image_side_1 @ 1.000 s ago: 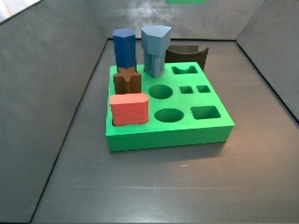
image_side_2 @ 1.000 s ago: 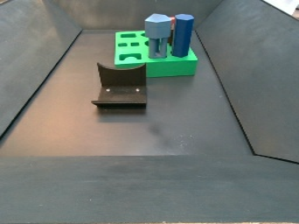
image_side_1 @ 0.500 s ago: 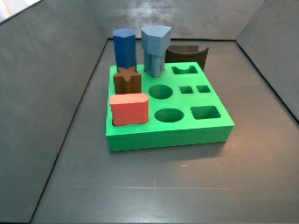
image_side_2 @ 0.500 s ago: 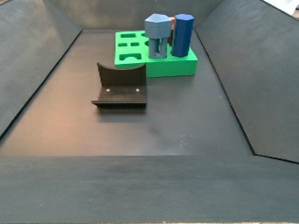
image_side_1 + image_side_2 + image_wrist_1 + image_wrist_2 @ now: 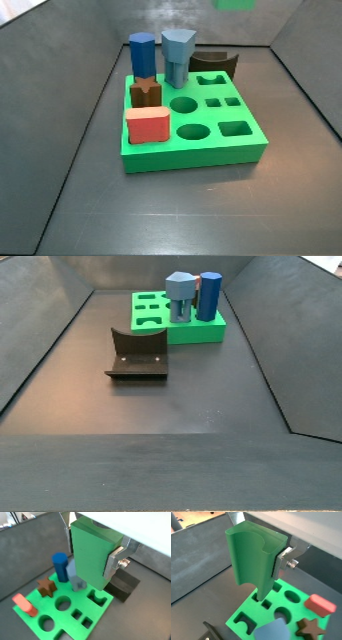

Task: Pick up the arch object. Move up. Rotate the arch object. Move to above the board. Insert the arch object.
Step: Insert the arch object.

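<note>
Wrist views show the gripper [image 5: 92,559] poised above the board [image 5: 100,609], jaws apparently clamping a green piece [image 5: 251,557]. The dark stand [image 5: 214,63] sits empty beside the board.

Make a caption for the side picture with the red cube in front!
Dark stand sits behind the board; the held piece barely peeks in, green, at the top edge.
</note>
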Tool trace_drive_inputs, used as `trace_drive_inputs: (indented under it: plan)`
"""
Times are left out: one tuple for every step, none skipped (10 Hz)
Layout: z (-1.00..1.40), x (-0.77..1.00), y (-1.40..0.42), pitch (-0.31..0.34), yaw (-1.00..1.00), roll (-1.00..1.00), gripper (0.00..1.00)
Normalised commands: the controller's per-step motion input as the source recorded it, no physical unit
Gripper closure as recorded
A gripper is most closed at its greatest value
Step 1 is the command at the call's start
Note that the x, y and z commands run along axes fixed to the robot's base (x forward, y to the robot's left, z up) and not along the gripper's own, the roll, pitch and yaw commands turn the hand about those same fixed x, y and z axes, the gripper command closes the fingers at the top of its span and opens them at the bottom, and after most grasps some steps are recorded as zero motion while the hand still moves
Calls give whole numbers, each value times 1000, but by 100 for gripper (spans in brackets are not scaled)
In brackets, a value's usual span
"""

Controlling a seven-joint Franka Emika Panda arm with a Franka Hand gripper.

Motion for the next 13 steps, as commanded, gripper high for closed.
trace_drive_inputs:
  plan:
    - [-531, 1000, 326, 40, 0, 0, 100]
    - [-574, 1000, 351, 16, 0, 10, 100]
    - [-629, 809, 237, 0, 0, 91, 100]
    - [-614, 391, 146, -21, 60, 137, 100]
    - [-646, 197, 77, -39, 91, 173, 100]
    - [-629, 23, 49, -27, 129, 200, 100]
    - [-563, 0, 97, 0, 166, 210, 100]
    - [-586, 0, 134, 0, 140, 147, 100]
    - [-577, -111, 166, -9, 37, 86, 100]
    - [-529, -306, 186, -33, 9, 21, 100]
    - [-469, -397, 120, -20, 0, -29, 100]
    - [-426, -371, 66, -39, -177, -113, 100]
    - [-314, -540, 6, -106, -209, -151, 100]
